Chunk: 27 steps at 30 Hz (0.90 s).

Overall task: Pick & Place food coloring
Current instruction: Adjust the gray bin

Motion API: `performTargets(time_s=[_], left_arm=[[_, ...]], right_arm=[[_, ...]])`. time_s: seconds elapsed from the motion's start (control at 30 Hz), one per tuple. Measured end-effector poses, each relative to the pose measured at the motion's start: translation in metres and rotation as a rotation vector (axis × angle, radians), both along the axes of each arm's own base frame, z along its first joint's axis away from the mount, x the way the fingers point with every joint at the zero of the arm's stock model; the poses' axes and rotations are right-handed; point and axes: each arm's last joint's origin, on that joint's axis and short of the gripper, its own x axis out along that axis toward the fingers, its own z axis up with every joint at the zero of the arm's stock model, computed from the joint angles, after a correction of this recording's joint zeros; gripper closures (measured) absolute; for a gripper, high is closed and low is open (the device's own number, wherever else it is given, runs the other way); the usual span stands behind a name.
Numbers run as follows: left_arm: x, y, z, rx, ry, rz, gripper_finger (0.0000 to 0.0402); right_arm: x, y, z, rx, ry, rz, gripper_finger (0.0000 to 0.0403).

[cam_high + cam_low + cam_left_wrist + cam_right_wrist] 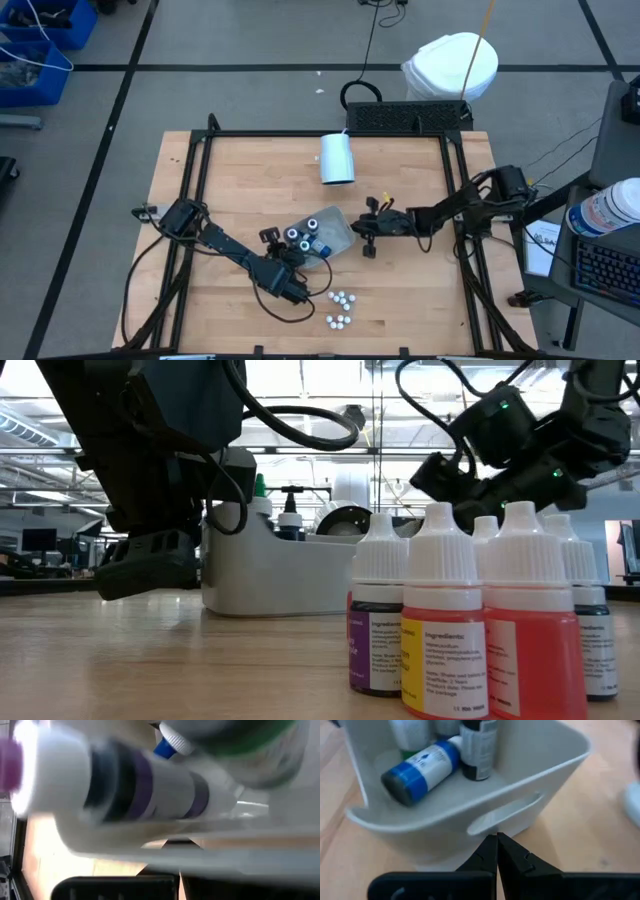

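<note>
Bottles of food coloring sit in two lots: a cluster of small white-capped ones (339, 309) stands on the table (240, 170) near the left gripper (297, 262), and a few more lie or stand in the grey bin (338, 226) between the two grippers. The left wrist view is filled by a white bottle (135, 785) with dark and purple bands, standing inside the bin, behind its rim; the jaws read as shut, but whether they actually pinch anything cannot be told. The right gripper (497, 851) has its jaws closed with nothing between them, the tips just in front of the bin's wall by its handle slot. A blue-labelled bottle (417, 770) lies on its side inside, beyond those tips. A white cup (336, 158) lies well apart from both.

Judging by this, the step is shifting the bin with both shut grippers. To do it well, the left jaws should push gently against the outside of the bin. The right tips look placed to help shift the bin; light pressure should do, since the bin seems easy to slide.
</note>
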Motion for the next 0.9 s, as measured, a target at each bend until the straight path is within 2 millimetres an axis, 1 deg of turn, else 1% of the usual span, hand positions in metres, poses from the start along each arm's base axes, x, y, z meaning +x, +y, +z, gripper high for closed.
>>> performTargets(time_s=[0.23,0.33,0.47,0.6,0.7,0.8,0.9], left_arm=[[-0.002,0.001,0.001,0.01,0.02,0.006,0.0391],[-0.003,0.002,0.001,0.015,0.027,0.008,0.0398],[-0.002,0.004,0.001,0.013,0.029,0.015,0.0392],[-0.001,0.008,0.001,0.014,0.036,0.028,0.0398],[0.0,0.011,0.001,0.016,0.045,0.026,0.0392],[0.0,0.011,0.001,0.012,0.052,0.023,0.0397],[0.001,0.011,0.001,0.01,0.048,0.025,0.0396]], right_arm=[[0.002,0.019,-0.008,0.05,0.023,0.036,0.0403],[0.0,0.029,-0.008,0.067,0.021,0.056,0.0403],[-0.001,0.041,-0.006,0.055,-0.001,0.063,0.0403],[0.002,0.046,-0.004,0.05,-0.004,0.079,0.0403],[0.004,0.051,-0.002,0.047,-0.002,0.093,0.0403],[0.003,0.055,-0.002,0.047,-0.002,0.11,0.0403],[0.001,0.057,-0.003,0.024,0.01,0.086,0.0403]])
